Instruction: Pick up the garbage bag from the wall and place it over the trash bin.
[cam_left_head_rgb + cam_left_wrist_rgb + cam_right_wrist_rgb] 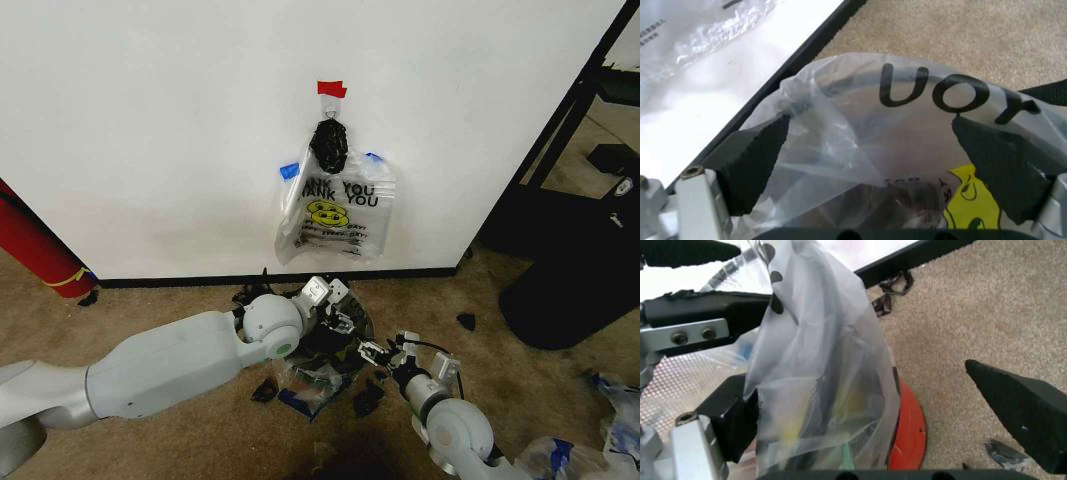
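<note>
Draping over the rim of the trash bin (910, 432), the garbage bag (907, 150) is a single clear plastic bag with black lettering and a yellow smiley face, sitting low on the floor just in front of the wall (150, 130). In the left wrist view its film bulges between the two black pads of the left end effector (335, 300), whose fingers (753, 160) stand apart with the plastic spanning the gap. The right end effector (385, 352) comes in from the other side; in the right wrist view its two fingers (1020, 415) are spread wide, with a fold of the bag hanging beside one of them, and I cannot tell whether it touches. The bin's red base band and a patch of its wire mesh show there through and beside the plastic.

On the wall above hangs one bundle of like bags (335, 205), gathered at a black knot (330, 145) under a piece of red tape (331, 89). The wall is plain white with a black baseboard (280, 278) along its foot. The floor is tan carpet (180, 300), scattered with several small black scraps. One red cylinder (35, 245) leans at the far left, and more crumpled clear bags (570, 455) lie on the carpet at the right.
</note>
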Robot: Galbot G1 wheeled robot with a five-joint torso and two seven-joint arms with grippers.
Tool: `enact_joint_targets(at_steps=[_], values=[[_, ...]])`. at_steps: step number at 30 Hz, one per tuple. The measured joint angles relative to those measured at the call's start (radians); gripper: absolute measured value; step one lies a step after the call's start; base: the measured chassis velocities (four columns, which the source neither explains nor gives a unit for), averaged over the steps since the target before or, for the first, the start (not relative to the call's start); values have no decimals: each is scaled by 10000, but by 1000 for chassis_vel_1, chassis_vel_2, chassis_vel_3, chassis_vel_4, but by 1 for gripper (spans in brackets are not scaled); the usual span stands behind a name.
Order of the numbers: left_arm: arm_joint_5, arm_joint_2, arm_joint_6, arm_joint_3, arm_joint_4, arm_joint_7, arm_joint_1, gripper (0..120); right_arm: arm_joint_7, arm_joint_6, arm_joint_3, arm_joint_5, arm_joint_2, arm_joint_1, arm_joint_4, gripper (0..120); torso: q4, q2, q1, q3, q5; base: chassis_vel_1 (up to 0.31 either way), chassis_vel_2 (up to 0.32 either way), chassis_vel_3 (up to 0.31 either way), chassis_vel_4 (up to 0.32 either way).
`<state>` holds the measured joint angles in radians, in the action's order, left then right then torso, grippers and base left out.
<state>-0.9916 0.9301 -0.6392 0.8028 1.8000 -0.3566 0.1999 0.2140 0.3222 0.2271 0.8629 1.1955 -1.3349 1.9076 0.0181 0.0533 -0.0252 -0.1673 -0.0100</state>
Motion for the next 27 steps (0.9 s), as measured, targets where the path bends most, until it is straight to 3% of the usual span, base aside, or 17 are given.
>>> enact_joint_targets(at_steps=[12, 18, 27], values=[[-341, 339, -199, 317, 257, -149, -280, 97, -63, -1, -11, -267, 12, -35, -79, 100, 0, 0, 0, 0, 1, 0, 0, 0, 0], [-425, 699, -215, 519, -70, -190, -510, 97, -163, -57, -42, -653, -29, -69, -54, 100, 1, 0, 0, 0, 1, 0, 0, 0, 0], [-438, 572, -123, 339, 4, -267, -477, 97, -210, -112, -26, -742, -96, -83, -53, 100, 0, 0, 0, 0, 1, 0, 0, 0, 0]])
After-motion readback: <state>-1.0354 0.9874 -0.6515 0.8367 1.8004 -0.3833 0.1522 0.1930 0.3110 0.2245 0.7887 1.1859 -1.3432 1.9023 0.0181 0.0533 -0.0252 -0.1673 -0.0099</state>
